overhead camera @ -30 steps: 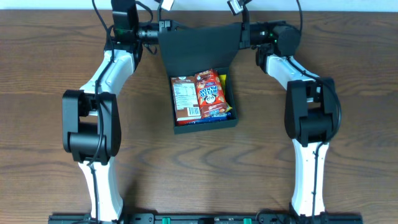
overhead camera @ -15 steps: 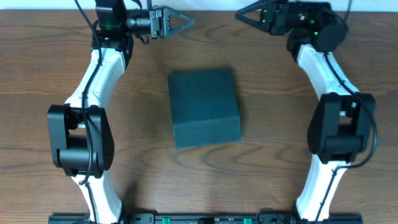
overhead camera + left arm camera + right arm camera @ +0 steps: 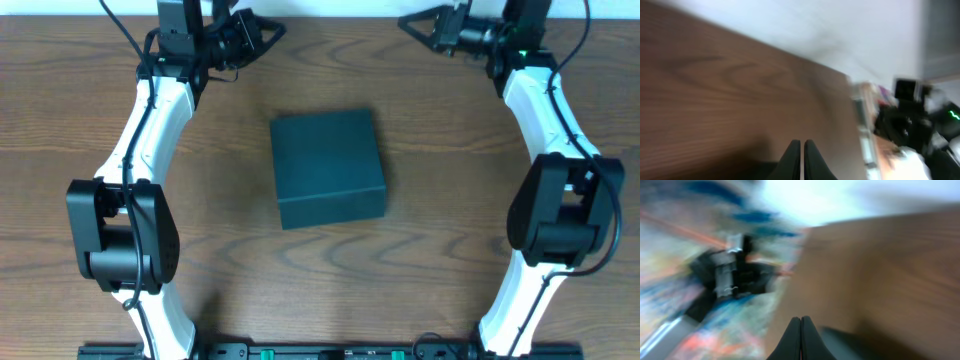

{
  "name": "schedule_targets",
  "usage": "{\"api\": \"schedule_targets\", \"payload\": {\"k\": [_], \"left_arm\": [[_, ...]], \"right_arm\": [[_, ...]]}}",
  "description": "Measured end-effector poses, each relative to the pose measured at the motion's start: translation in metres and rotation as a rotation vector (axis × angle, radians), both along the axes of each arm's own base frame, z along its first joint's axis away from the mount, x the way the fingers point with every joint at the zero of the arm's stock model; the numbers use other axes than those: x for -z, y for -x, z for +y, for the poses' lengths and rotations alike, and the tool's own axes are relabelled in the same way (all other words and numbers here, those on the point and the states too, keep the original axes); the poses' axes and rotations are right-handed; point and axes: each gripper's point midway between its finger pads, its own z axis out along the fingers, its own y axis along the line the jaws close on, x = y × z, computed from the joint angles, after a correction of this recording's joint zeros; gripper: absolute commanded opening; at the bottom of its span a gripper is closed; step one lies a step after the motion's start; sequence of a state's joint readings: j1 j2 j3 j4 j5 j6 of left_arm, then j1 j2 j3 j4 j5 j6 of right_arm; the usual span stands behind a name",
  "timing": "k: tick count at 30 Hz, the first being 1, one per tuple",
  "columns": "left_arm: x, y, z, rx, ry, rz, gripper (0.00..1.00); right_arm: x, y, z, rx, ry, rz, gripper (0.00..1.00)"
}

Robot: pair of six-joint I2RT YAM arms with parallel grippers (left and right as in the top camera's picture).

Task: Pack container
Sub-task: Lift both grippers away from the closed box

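The container (image 3: 327, 166), a dark teal-black square box, sits in the middle of the wooden table with its flap lid down. Its contents are hidden. My left gripper (image 3: 270, 30) is shut and empty at the far left edge of the table, well away from the box; its closed fingertips show in the left wrist view (image 3: 802, 145). My right gripper (image 3: 410, 24) is shut and empty at the far right edge; its closed fingertips show in the right wrist view (image 3: 800, 322). Both wrist views are blurred.
The wooden table (image 3: 450, 220) shows bare wood around the box. A white wall runs along the far edge (image 3: 330, 8). Both arms reach along the table's left and right sides.
The lid, open on snack packets one second ago, is now down on the box. Both grippers pushed it over, pulled back to the far edge and swung outward.
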State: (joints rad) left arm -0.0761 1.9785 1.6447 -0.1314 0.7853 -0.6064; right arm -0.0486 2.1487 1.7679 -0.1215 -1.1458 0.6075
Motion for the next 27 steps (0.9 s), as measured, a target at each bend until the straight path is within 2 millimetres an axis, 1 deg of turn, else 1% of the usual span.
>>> {"api": "schedule_targets", "payload": {"k": [2, 4, 6, 8, 10, 11, 12, 13, 14, 15, 16, 17, 18, 19, 20, 21, 22, 24, 26, 27], "left_arm": [[0.009, -0.007, 0.011, -0.066, -0.065, 0.002, 0.06], [0.013, -0.012, 0.018, -0.115, -0.111, -0.008, 0.06], [0.015, -0.016, 0.023, -0.151, -0.155, -0.019, 0.06], [0.012, -0.014, 0.024, -0.159, -0.194, -0.035, 0.06], [-0.001, -0.007, 0.022, -0.158, -0.248, -0.076, 0.06], [-0.011, 0.001, 0.021, -0.155, -0.287, -0.093, 0.06], [-0.027, 0.011, 0.019, -0.155, -0.332, -0.129, 0.06], [-0.051, 0.023, 0.015, -0.150, -0.373, -0.189, 0.06], [-0.067, 0.034, 0.012, -0.145, -0.404, -0.228, 0.06], [-0.084, 0.049, 0.008, -0.132, -0.441, -0.265, 0.06], [-0.095, 0.061, 0.005, -0.116, -0.465, -0.292, 0.06], [-0.105, 0.076, -0.001, -0.088, -0.495, -0.313, 0.06], [-0.107, 0.087, -0.006, -0.061, -0.520, -0.314, 0.06], [-0.099, 0.099, -0.010, -0.020, -0.551, -0.280, 0.06], [-0.087, 0.106, -0.013, 0.015, -0.575, -0.246, 0.06], [-0.071, 0.111, -0.015, 0.058, -0.596, -0.196, 0.06], [-0.052, 0.115, -0.018, 0.107, -0.614, -0.149, 0.06], [-0.018, 0.120, -0.027, 0.200, -0.631, -0.086, 0.06], [0.015, 0.126, -0.038, 0.285, -0.640, -0.035, 0.06], [0.029, 0.130, -0.042, 0.321, -0.638, -0.014, 0.06]], "right_arm": [[0.023, -0.011, -0.014, 0.086, 0.122, -0.028, 0.02], [0.030, -0.020, -0.026, 0.135, 0.198, -0.072, 0.02], [0.036, -0.023, -0.041, 0.172, 0.254, -0.084, 0.02], [0.043, -0.017, -0.057, 0.190, 0.304, -0.052, 0.02], [0.044, -0.001, -0.078, 0.203, 0.371, -0.001, 0.02], [0.039, 0.010, -0.090, 0.215, 0.417, 0.012, 0.02], [0.027, 0.023, -0.104, 0.236, 0.481, 0.018, 0.02], [0.010, 0.036, -0.114, 0.255, 0.540, 0.002, 0.02], [-0.008, 0.049, -0.118, 0.262, 0.579, -0.020, 0.02], [-0.027, 0.065, -0.119, 0.258, 0.624, -0.047, 0.02], [-0.046, 0.079, -0.118, 0.254, 0.657, -0.086, 0.02], [-0.068, 0.096, -0.114, 0.247, 0.687, -0.136, 0.02], [-0.086, 0.110, -0.111, 0.243, 0.707, -0.175, 0.02], [-0.101, 0.129, -0.107, 0.233, 0.727, -0.202, 0.02], [-0.104, 0.136, -0.105, 0.227, 0.734, -0.205, 0.02], [-0.103, 0.146, -0.102, 0.209, 0.738, -0.198, 0.02], [-0.094, 0.152, -0.098, 0.188, 0.734, -0.174, 0.02], [-0.058, 0.165, -0.088, 0.118, 0.709, -0.083, 0.02], [-0.001, 0.185, -0.074, 0.026, 0.679, 0.056, 0.02], [0.022, 0.195, -0.068, -0.009, 0.669, 0.109, 0.02]]}}
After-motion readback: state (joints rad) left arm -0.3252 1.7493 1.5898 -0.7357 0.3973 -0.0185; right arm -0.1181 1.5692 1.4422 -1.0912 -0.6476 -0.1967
